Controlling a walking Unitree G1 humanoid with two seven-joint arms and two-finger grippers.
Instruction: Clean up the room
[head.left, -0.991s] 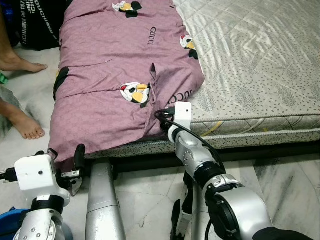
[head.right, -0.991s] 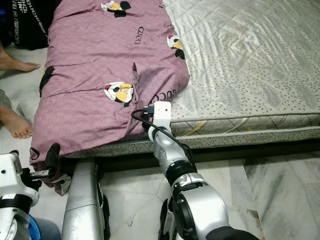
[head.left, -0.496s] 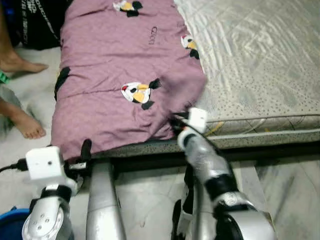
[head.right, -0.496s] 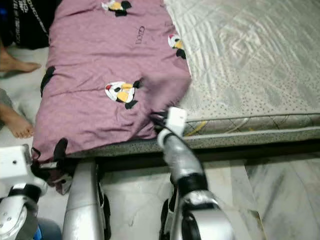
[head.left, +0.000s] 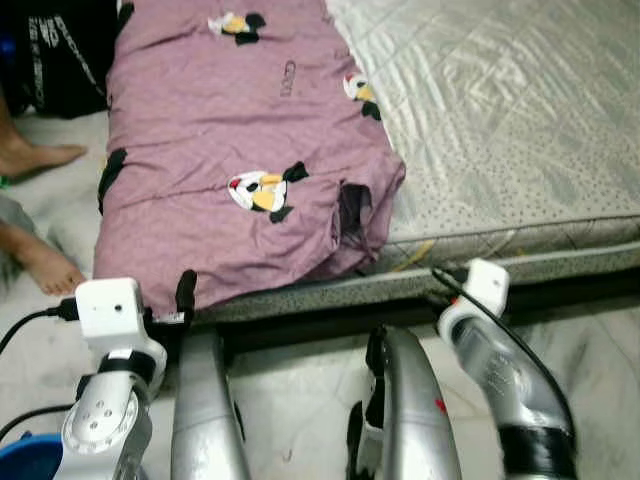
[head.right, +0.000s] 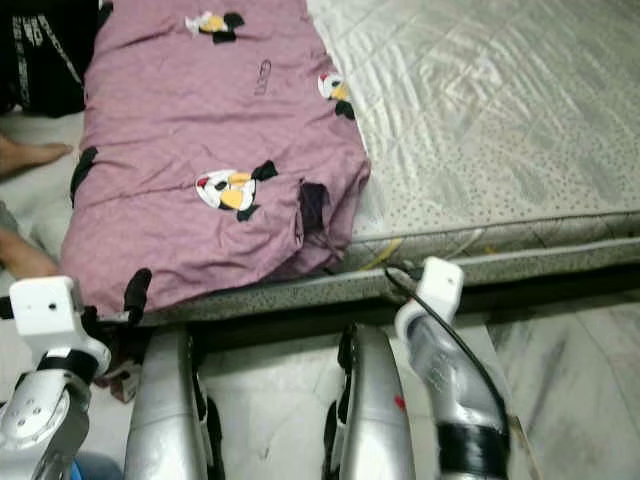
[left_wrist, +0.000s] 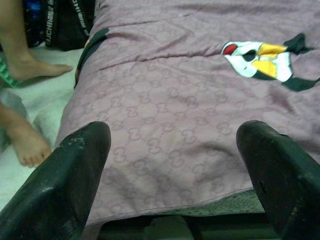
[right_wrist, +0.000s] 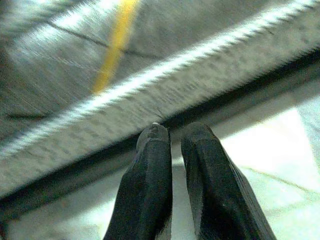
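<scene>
Purple cartoon-print blanket (head.left: 240, 150) covers the left part of the mattress (head.left: 520, 130), its corner bunched at the near edge. Left gripper (left_wrist: 175, 175) spread wide, at the blanket's near hem. Right gripper (right_wrist: 175, 150), fingers nearly together and empty, below the mattress edge, right of the blanket.

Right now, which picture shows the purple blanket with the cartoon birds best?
The left eye view: the whole purple blanket lies spread on the mattress, its near corner folded. The right eye view shows much the same. The left wrist view shows its near edge between the open left tool.
</scene>
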